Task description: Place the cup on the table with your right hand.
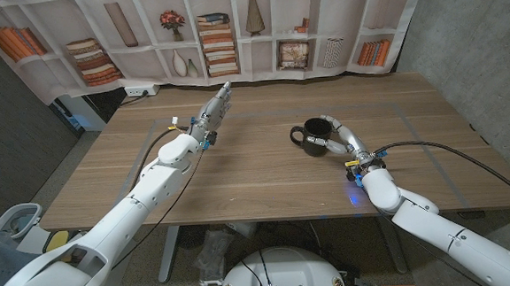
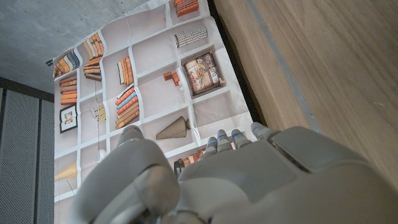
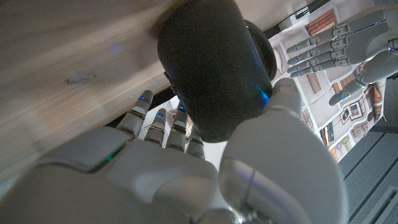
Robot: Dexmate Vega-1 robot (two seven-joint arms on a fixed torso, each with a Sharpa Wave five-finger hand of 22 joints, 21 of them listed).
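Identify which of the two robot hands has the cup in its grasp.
The right robot hand, at the table's right side, wraps its fingers around the black cup. The left robot hand stretches out with straight fingers and holds nothing.

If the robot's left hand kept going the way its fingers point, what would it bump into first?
Probably nothing on the table: the left hand points toward the far edge, so it would likely meet the bookshelf backdrop first, though depth is unclear.
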